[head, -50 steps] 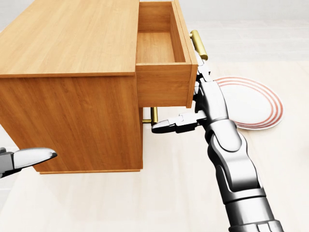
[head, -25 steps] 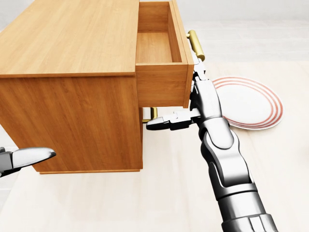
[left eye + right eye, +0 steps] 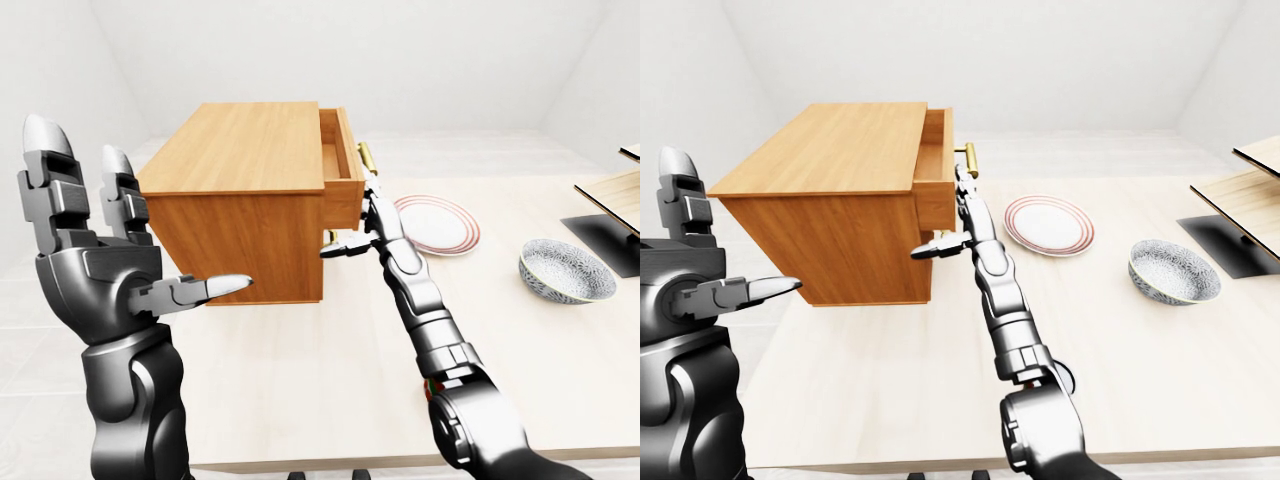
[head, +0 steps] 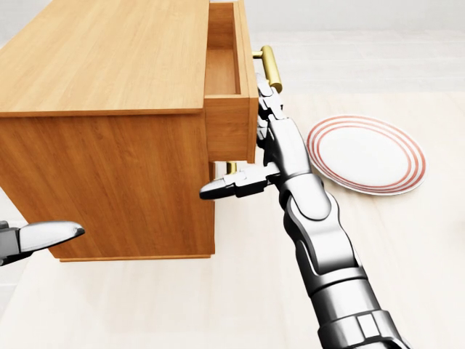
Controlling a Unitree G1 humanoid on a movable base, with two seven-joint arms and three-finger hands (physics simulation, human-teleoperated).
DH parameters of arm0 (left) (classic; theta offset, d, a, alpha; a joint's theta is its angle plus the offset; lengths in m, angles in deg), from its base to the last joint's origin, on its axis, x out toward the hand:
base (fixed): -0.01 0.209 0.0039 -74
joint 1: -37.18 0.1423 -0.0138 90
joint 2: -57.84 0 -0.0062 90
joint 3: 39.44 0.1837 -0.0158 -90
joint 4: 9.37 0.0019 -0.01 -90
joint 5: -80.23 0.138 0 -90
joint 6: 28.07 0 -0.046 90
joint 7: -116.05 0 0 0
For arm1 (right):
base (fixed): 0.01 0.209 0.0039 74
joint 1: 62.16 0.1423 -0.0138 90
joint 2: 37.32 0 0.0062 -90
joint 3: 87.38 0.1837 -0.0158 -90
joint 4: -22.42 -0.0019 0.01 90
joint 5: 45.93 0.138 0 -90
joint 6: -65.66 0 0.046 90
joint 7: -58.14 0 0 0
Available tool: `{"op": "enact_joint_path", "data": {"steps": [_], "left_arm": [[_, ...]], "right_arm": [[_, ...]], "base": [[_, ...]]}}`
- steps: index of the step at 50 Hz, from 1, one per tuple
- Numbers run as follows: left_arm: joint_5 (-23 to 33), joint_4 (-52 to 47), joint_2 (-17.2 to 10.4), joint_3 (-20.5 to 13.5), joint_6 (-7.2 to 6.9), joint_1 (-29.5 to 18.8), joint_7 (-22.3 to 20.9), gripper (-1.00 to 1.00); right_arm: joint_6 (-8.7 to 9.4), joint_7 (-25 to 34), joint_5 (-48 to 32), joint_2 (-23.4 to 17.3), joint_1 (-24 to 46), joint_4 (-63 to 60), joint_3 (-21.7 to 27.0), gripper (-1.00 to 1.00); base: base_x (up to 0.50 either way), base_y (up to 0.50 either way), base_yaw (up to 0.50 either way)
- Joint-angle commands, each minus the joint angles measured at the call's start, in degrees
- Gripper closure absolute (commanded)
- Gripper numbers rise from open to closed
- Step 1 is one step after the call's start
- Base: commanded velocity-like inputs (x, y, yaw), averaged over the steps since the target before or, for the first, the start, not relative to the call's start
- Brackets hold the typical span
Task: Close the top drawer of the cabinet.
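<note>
**A:** So how close is that top drawer to shut? From where I'm standing it looks mostly in.

**B:** Yeah, I'd call it mostly done. Only a narrow slice of the drawer pokes out of the cabinet now, but you can still see down into it. The right hand is flat against the drawer face, just under the brass handle. Fingers are spread and straight, not wrapped around anything, so it's a push and not a grab. One finger sticks out sideways below the drawer, toward the cabinet side.

**A:** And the left hand?

**B:** The left hand is just held up, well away from the cabinet, fingers open and pointing up, holding nothing. Not part of this as far as I can tell.

**A:** Anything near the pushing hand?

**B:** A red-rimmed plate sits on the counter right beside that arm, on the side away from the cabinet. Further out the same way there's a patterned bowl. Neither is touching it.

**A:** So what's left?

**B:** My guess: one last short push until the face sits flush with the cabinet. There's a second handle lower down, so the palm has to stay on the top one.
</note>
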Motion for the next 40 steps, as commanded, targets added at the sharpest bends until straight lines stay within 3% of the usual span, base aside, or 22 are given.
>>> {"op": "enact_joint_path", "data": {"steps": [1,22,25,40], "left_arm": [[0.0,0.1,0.0,0.2,0.0,-0.1,-0.1,-1.0],[-0.1,0.1,-0.1,0.0,0.0,-0.1,-0.1,-1.0],[-0.1,0.1,0.0,0.1,0.0,-0.1,-0.1,-1.0],[-0.1,0.2,-0.1,0.0,0.0,-0.2,-0.1,-1.0]], "right_arm": [[-2.01,3.4,0.0,2.9,1.3,6.6,-3.0,-1.0],[-2.95,3.9,0.1,3.8,4.5,10.2,-3.0,-1.0],[-3.95,3.9,0.4,4.2,6.0,12.5,-2.8,-1.0],[-3.95,4.3,0.8,5.0,8.7,18.7,-2.6,-1.0]], "base": [[0.0,0.0,0.0],[0.0,0.0,0.0],[0.0,0.0,0.0],[0.0,0.0,0.0]]}}
